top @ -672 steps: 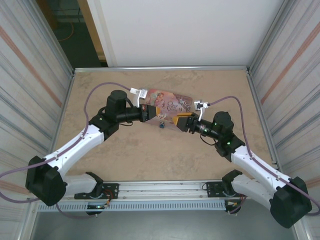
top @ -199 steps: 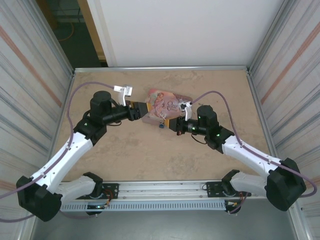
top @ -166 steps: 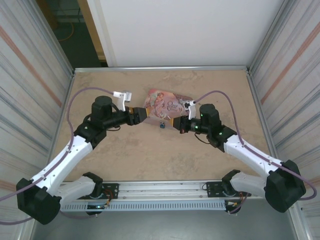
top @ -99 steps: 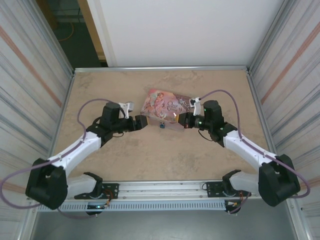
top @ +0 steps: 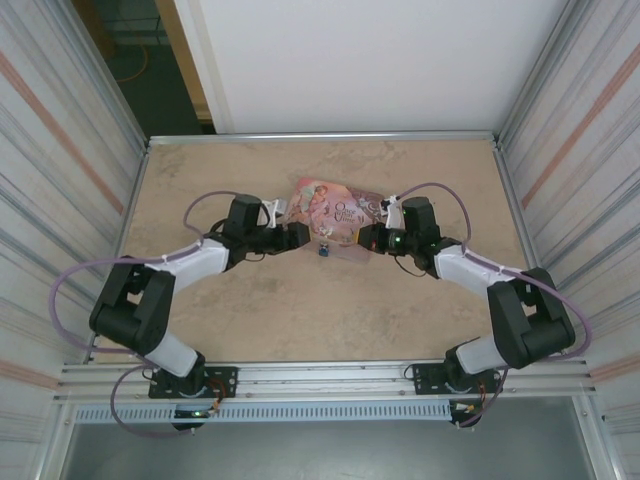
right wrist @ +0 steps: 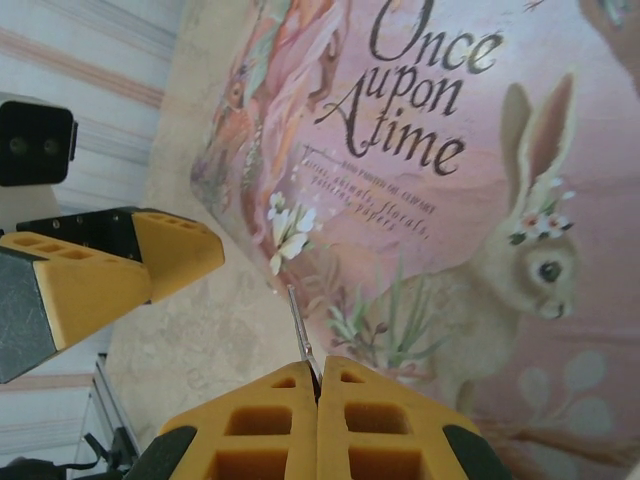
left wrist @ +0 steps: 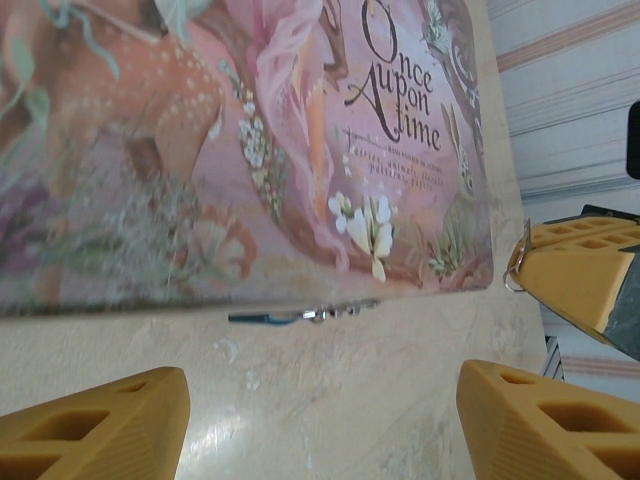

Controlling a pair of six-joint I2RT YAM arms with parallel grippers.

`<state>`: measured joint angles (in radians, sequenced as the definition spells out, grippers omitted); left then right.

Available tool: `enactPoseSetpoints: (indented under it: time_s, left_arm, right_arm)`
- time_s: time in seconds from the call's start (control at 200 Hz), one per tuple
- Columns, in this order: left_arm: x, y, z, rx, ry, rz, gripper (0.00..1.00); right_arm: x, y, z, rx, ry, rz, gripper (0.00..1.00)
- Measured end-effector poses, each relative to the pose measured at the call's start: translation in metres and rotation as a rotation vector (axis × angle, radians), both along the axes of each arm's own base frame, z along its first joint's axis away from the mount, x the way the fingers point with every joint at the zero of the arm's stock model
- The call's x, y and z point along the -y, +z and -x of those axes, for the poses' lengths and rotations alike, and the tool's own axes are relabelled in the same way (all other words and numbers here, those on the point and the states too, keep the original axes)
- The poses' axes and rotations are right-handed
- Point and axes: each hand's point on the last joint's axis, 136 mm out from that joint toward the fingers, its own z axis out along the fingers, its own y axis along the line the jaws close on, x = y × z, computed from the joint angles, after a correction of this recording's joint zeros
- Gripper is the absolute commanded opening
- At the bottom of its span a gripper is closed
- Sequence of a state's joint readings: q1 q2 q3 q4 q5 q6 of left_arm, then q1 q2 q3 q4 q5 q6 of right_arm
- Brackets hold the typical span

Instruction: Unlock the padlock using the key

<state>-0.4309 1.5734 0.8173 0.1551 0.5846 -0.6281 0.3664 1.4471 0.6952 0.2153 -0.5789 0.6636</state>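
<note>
Where the yellow fingers (right wrist: 255, 398) of the right end effector (right wrist: 318, 380) press flat together, the key (right wrist: 299, 325) juts from the seam between them as a thin metal sliver. It is pinched there and reaches toward the edge of the pink tin (right wrist: 450, 200). Facing it across a small gap, the left end effector (left wrist: 322, 390) stands spread, its two yellow fingertips well apart over bare counter (left wrist: 380, 380), holding nothing.

Between the two end effectors in the top view lies the padlock (top: 324, 250), a tiny blue-bodied thing hanging from the clasp on the tin's near side.

The tin lies flat, about midway between the counter's left and right edges and closer to the far edge than the near one. Its lid reads "Once upon A time" in dark curling letters. A few lines of small print sit beneath, too fine to read. Around the title are painted a rabbit wearing a flower wreath, a spotted fawn and white blossoms.
</note>
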Motion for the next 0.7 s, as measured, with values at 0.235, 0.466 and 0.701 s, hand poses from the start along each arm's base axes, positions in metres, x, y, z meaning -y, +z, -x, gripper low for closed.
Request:
enactPoseSetpoints:
  time_s: [0.235,0.466,0.701]
  left_arm:
    - [0.004,-0.008,-0.022,-0.012,-0.001,0.009,0.71]
    - [0.006,-0.015,-0.036,-0.026,0.000,0.017,0.71]
    - [0.007,-0.008,-0.054,-0.002,0.004,0.026,0.70]
  right_arm:
    - [0.003,-0.010,-0.010,-0.021,-0.012,-0.014,0.00]
    - [0.001,-0.013,-0.015,-0.023,-0.005,-0.019,0.00]
    - [-0.004,-0.012,-0.022,-0.012,0.005,-0.030,0.00]
